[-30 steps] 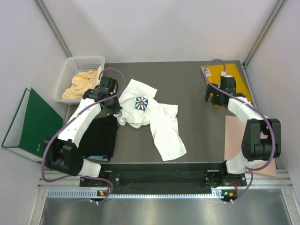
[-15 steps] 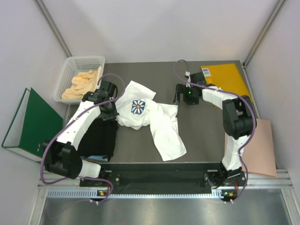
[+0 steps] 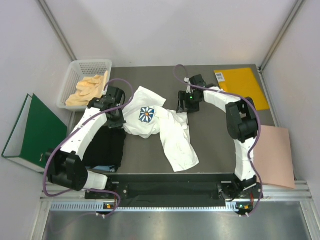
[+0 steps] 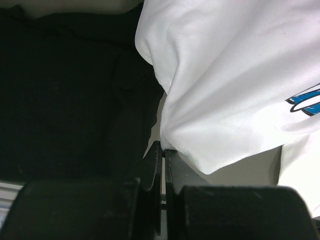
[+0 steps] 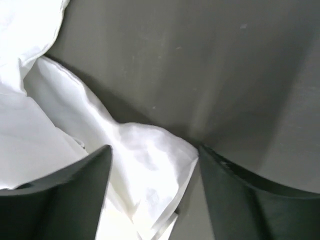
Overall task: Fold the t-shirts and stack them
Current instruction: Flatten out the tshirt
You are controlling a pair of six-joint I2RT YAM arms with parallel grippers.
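Left end effector point(image 4: 163, 152) pinches white t-shirt point(image 3: 175, 140); right end effector point(image 5: 154, 152) straddles it, spread

Your left arm point(image 3: 85, 127) stretches forward along the left side with its wrist bent down. The left gripper point(image 4: 163, 151) has its fingers pressed nearly together on the hem of the white t-shirt point(image 4: 225, 90). Your right arm point(image 3: 240, 117) reaches forward and folds inward toward the middle. The right gripper point(image 5: 155, 195) points down, fingers point(image 5: 75, 190) spread wide.

White t-shirt point(image 3: 177, 142) with blue-and-white daisy print point(image 3: 146, 114), black t-shirt point(image 3: 107, 145), orange-yellow envelope point(image 3: 242, 87), pink sheet point(image 3: 275, 155)
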